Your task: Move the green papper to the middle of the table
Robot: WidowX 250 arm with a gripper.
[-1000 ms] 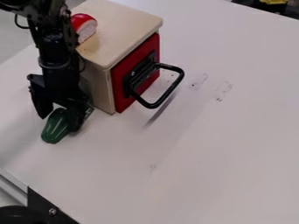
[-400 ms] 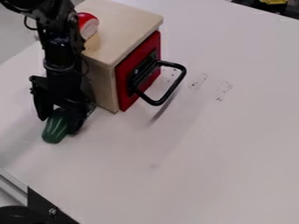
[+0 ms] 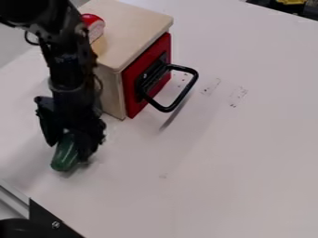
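Gripper (image 3: 68,150) lower left of frame, pointing down, fingers closed in on pepper (image 3: 64,158), one each side; reads as a hold, not a loose straddle. Pepper lower L too, tilted, upper end up betw. the fingers, rounded lower end sticking out below. Dark patch on table (image 3: 217,162) just by it; can't tell if pepper is clear of surface or touching.

Step, my read: carry just starting. Target = mid-table, so travel is toward centre/R of frame, then set down & release.

Risks: hold is on upper part only, skin looks smooth, so a jerk or a weak squeeze could let pepper swing or slip out. If dropped here, poss. rolls to table edge, lower L, which is near. If carried too low, the free end drags & twists in the grip. Box (image 3: 112,93) stands close on R side of arm; a sideways sweep w/o clearance could knock it or snag handle (image 3: 186,95), which juts toward centre. Early release = short of middle.

Containers: box, upper L, pale wood, red front w/ black handle, front looks closed. Contents hidden, can't say. On its top: red item (image 3: 92,24) w/ pale face, partly behind arm.
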